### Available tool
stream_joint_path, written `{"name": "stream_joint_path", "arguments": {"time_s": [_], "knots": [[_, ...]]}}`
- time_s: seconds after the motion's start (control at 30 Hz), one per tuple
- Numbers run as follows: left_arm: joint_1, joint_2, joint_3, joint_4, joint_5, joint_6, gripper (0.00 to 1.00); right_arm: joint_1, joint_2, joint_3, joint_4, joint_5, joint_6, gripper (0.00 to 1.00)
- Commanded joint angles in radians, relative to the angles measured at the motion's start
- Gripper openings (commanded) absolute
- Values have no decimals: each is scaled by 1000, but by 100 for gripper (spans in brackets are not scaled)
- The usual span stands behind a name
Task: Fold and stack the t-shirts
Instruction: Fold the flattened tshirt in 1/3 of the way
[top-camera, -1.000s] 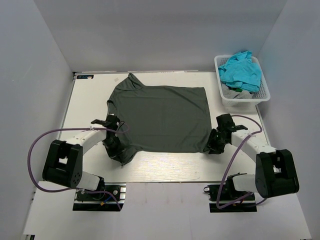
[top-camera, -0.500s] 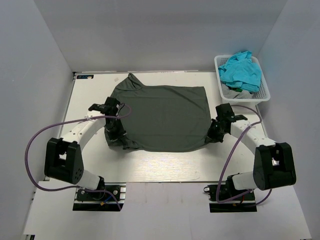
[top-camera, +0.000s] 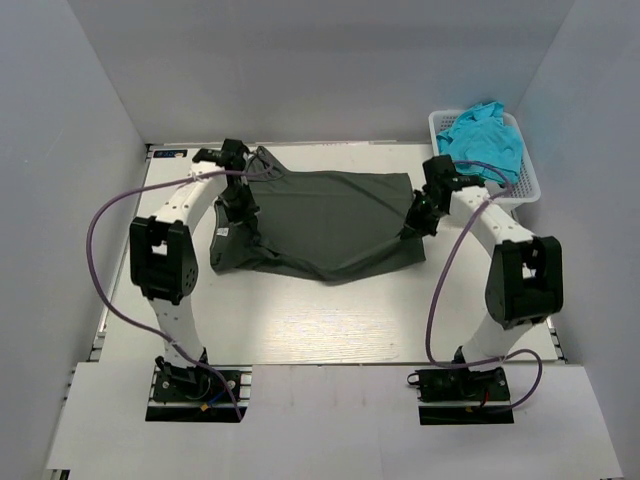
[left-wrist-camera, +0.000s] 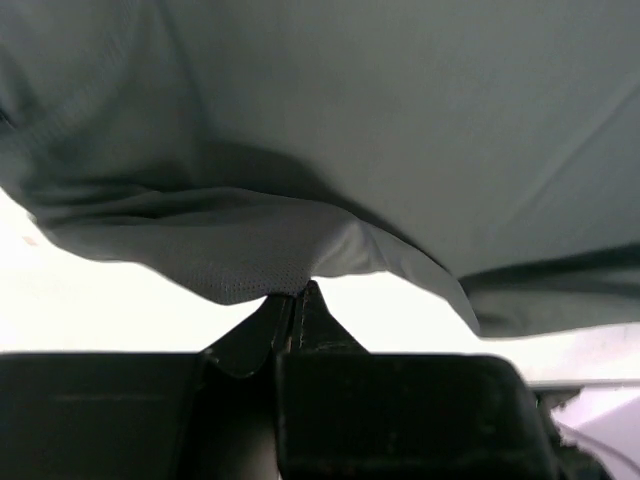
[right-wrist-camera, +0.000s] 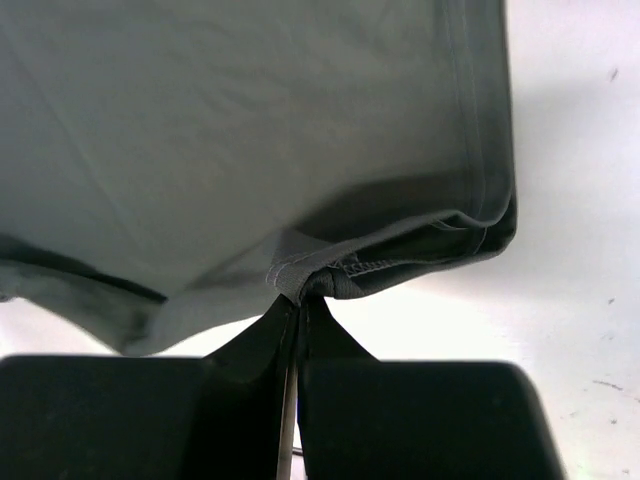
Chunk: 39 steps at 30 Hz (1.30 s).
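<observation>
The charcoal-grey t-shirt (top-camera: 330, 215) lies on the white table, its near edge lifted and carried towards the far edge, sagging in the middle. My left gripper (top-camera: 240, 205) is shut on the shirt's left lower edge; in the left wrist view the gripper (left-wrist-camera: 297, 295) pinches a fold of the cloth (left-wrist-camera: 330, 120). My right gripper (top-camera: 417, 215) is shut on the right hem corner; the right wrist view shows the gripper (right-wrist-camera: 300, 297) pinching the stitched hem (right-wrist-camera: 400, 262). The turquoise t-shirt (top-camera: 482, 140) lies bunched in the basket.
The white lattice basket (top-camera: 528, 185) stands at the far right corner, with some grey cloth under the turquoise shirt. Grey walls enclose the table (top-camera: 330, 320) on three sides. Purple cables loop from both arms.
Both grippers have carried the shirt's near hem away from me, from the near edge to about the shirt's middle. Both arms are now stretched far out.
</observation>
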Motion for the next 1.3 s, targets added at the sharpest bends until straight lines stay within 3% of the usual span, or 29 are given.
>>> {"name": "stream_joint_path", "arguments": {"time_s": [0.0,0.2,0.23,0.3,0.37,0.4,0.43,0.47,0.5,0.67,0.7,0.8,1.03,1.27], "knots": [[36,37,141,-74,-60,33,0,-10,50,122,-71,42,-13,0],[69,224,359,-65,-26,77,3,-32,177,250,-75,62,-11,0],[69,254,395,-74,-26,91,10,-36,189,270,-78,61,-10,0],[80,333,502,-74,-26,118,12,-47,247,323,-81,61,-16,0],[92,386,609,-74,-26,138,23,-52,312,383,-88,58,-28,0],[102,412,637,-74,13,167,36,-53,329,402,-94,59,-28,14],[112,453,694,-74,29,181,77,-59,343,460,-98,54,-31,32],[112,470,719,-85,29,181,93,-59,373,483,-102,51,-45,48],[122,470,731,-76,29,181,100,-64,396,505,-114,74,-48,65],[168,388,653,-65,-17,172,100,-67,416,629,-160,110,-70,77],[169,358,618,-50,-17,163,100,-62,374,599,-130,110,-82,77],[169,231,454,9,-17,163,100,-55,283,464,-84,41,-123,90],[127,70,114,144,106,221,100,-15,107,128,123,-57,-182,90],[93,93,-10,285,166,160,100,-15,110,25,263,-171,-154,90]]}}
